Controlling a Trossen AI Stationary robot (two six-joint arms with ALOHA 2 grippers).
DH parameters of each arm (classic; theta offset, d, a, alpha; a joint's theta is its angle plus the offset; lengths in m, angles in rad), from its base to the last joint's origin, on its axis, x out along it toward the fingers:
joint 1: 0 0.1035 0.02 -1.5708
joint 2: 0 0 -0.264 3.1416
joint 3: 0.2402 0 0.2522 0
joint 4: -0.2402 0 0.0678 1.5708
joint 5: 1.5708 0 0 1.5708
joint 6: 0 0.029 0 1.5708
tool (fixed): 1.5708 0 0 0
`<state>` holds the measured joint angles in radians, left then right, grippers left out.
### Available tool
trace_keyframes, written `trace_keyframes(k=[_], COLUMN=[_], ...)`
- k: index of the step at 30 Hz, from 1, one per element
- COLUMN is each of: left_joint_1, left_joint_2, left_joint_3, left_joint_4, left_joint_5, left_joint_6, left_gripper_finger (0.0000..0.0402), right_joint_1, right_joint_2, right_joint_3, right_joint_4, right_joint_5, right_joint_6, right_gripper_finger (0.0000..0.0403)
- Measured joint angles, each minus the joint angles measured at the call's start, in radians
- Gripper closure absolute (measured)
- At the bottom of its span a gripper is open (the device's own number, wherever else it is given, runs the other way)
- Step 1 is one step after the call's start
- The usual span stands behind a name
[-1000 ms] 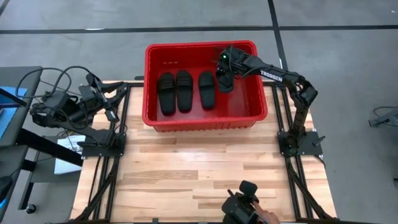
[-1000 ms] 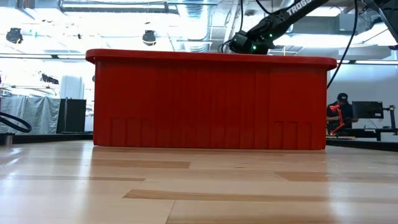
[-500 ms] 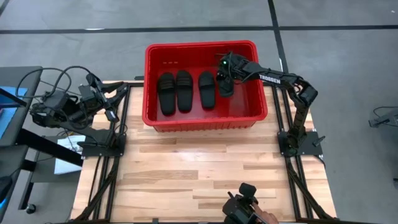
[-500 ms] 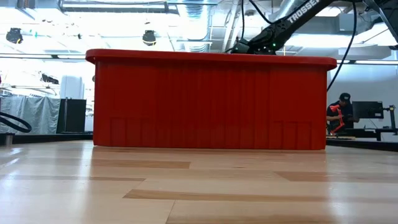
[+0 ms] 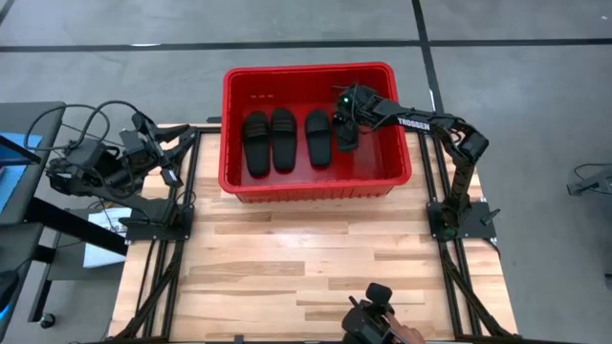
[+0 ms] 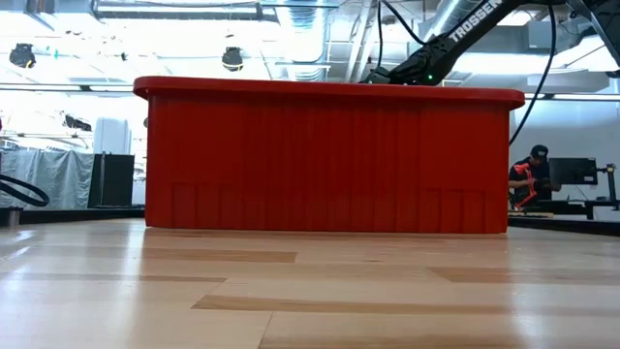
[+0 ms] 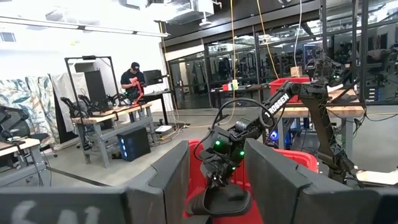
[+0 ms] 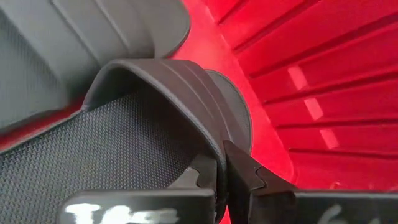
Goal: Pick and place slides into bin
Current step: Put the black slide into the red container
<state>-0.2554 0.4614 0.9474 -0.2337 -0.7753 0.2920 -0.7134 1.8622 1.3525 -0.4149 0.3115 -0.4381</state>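
Four matte black slides inside the red bin (image 5: 231, 124), wide ribbed strap over a textured sole: three (image 5: 255, 143) (image 5: 284, 139) (image 5: 318, 138) flat, side by side, long axes running from near wall to far wall. Fourth slide (image 5: 349, 134) by the right wall, strap pinched by right gripper (image 8: 221, 177). Left gripper (image 5: 172, 158) spread, parked off the bin's left side.

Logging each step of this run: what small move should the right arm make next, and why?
Probably open the fingers and let go. The right gripper is pinched on the strap of the fourth slide, already down inside the bin beside the other three slides. The slide looks at or near the floor, so releasing should leave it in place. The left gripper waits over the table's back left corner.
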Motion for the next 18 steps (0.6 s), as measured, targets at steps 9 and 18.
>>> trace_keyframes(k=[9,18], left_joint_1=[0.000,0.000], left_joint_2=[0.000,0.000], left_joint_3=[0.000,0.000], left_joint_4=[0.010,0.009], left_joint_5=[0.000,0.000], left_joint_6=[0.000,0.000], left_gripper_finger=[0.0255,0.0255], right_joint_1=[0.005,0.005], right_joint_2=[0.000,0.000], right_joint_3=[0.000,0.000], right_joint_4=[0.050,0.050], right_joint_5=[-0.009,-0.023], right_joint_6=[0.000,-0.005], right_gripper_finger=[0.0403,0.0403])
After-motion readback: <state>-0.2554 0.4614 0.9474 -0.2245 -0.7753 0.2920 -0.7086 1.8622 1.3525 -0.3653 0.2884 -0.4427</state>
